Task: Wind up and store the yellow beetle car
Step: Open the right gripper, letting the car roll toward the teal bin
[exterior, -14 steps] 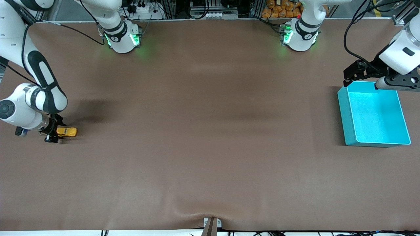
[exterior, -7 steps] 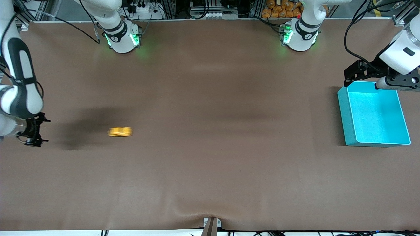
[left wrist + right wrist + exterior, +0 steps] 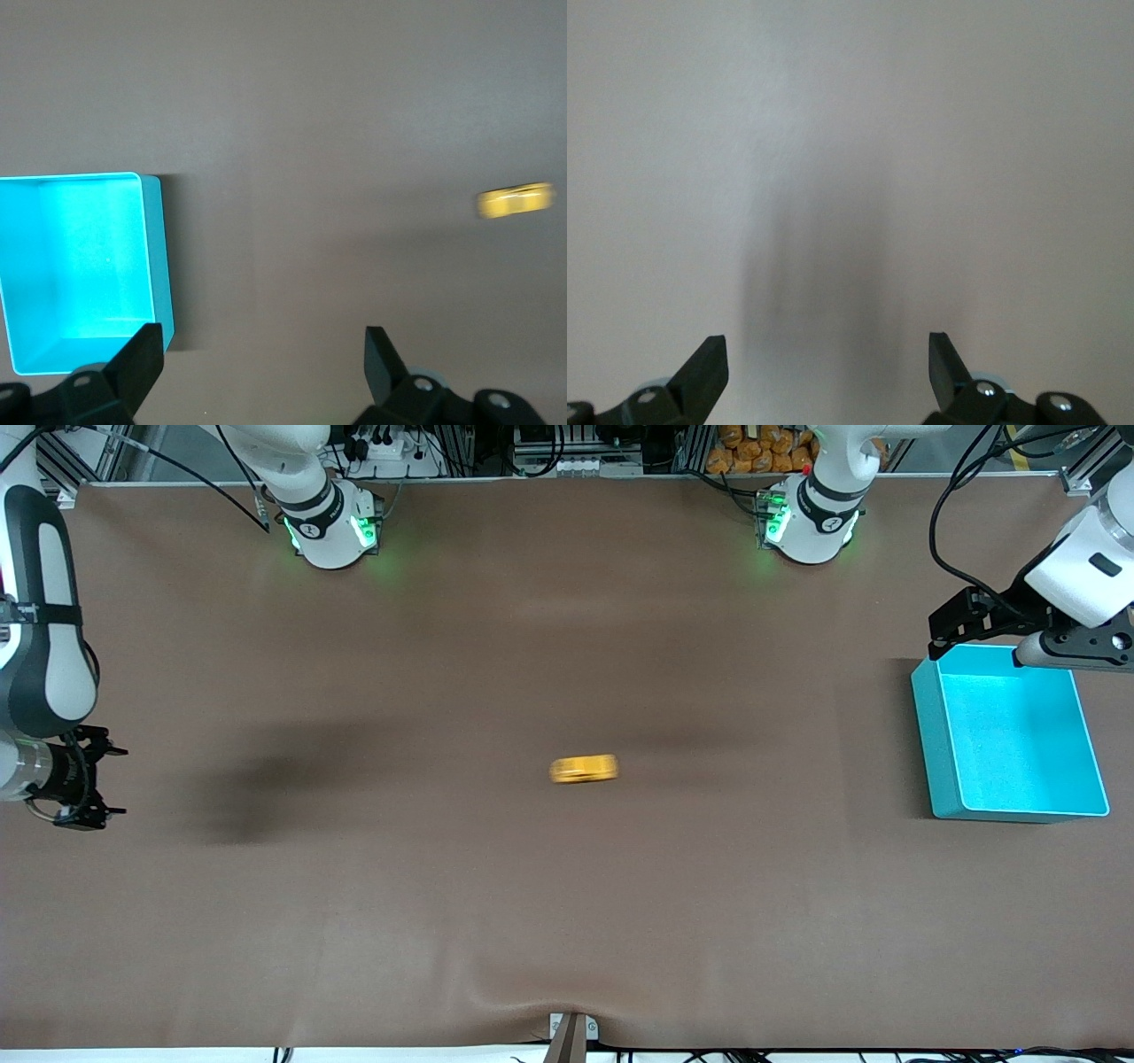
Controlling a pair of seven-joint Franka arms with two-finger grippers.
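Observation:
The yellow beetle car (image 3: 583,769) is a blurred yellow streak on the brown mat near the table's middle, with nothing touching it. In the left wrist view the car (image 3: 516,201) shows well apart from the teal bin (image 3: 158,257). My right gripper (image 3: 112,781) is at the right arm's end of the table, open and empty. In its own view the right gripper (image 3: 827,354) has only bare mat between the fingers. My left gripper (image 3: 937,636) waits open over the corner of the teal bin (image 3: 926,735). Its own view shows the left gripper (image 3: 263,354) wide open and empty.
The two arm bases (image 3: 332,531) (image 3: 808,527) stand along the table's edge farthest from the camera. A small bracket (image 3: 571,1032) sits at the mat's nearest edge. A soft shadow (image 3: 257,779) lies on the mat beside the right gripper.
The right gripper let go of the car and drew back toward the table's end. The car has run across the mat from the right arm's end to the middle. The left arm has not moved.

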